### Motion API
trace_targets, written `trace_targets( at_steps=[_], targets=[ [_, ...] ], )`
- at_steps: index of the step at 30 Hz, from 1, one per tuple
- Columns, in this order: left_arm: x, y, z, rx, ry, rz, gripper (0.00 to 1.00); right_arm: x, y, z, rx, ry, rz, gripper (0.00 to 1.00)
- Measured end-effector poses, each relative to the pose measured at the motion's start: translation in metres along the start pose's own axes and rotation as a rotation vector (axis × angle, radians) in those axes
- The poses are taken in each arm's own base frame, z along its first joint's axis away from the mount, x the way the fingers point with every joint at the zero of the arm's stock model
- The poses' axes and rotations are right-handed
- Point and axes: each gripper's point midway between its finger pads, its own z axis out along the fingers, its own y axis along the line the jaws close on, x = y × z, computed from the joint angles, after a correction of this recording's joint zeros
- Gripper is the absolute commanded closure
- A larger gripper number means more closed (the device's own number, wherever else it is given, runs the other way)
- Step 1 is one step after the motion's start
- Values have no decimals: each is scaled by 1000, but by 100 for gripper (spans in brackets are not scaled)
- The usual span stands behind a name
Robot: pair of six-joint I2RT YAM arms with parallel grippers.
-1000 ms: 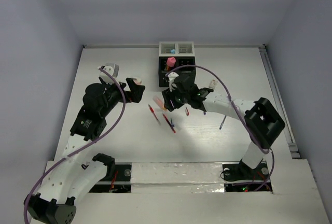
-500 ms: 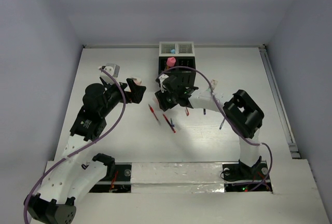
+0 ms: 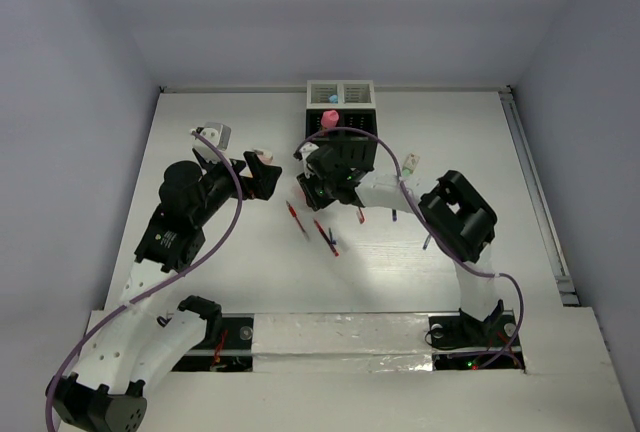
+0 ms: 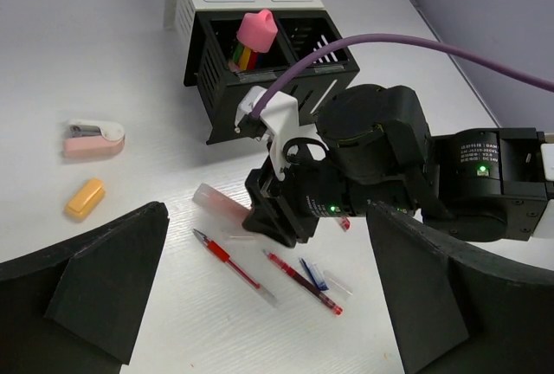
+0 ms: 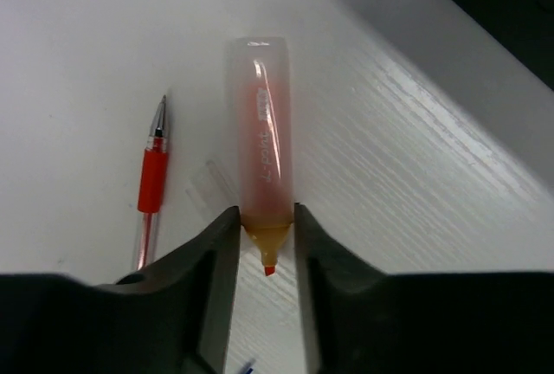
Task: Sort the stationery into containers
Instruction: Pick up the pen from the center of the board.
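Right gripper [image 5: 266, 222] pinches the nib end of the orange marker [image 5: 260, 132], which lies flat on the table [image 5: 78, 36] beside a red pen [image 5: 152, 175]; squeeze firmly and lift level before carrying it to the left gripper.

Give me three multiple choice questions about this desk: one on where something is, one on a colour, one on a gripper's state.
1. The pink marker stands in: A the black box; B a drawer; C a cup.
2. The pen beside the orange marker is: A blue; B red; C green.
3. The left gripper is: A shut on a pen; B open and empty; C shut tight.
Answers: A, its top pokes out of the black box; B, its barrel is red; B, its fingers stand wide apart, holding nothing.
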Motion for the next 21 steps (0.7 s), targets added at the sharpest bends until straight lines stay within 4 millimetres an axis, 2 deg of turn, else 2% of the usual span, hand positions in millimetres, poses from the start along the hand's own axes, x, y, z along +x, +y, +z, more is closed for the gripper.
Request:
trace_targets(
  at_steps=[2,7,10,13,15,17,21],
  targets=[
    [0,0,0,0,0,0,1,-3,-3,1,18,-7,-7,75],
    [0,0,0,0,0,-3,1,-11,-7,0,42,-31,-28,75],
    [0,0,0,0,0,-4,1,-13,-9,0,49,-34,-40,71],
    [0,0,0,0,0,-6,1,-12,-10,0,52,-30,-49,74],
    [0,0,0,1,1,-7,1,-12,-10,0,53,-30,-51,67],
    [0,-1,0,3,2,-7,1,-11,-10,0,53,-26,-53,56],
    [1,-2,0,7,3,-7,1,-3,-12,6,57,-2,-63,50]
  ],
)
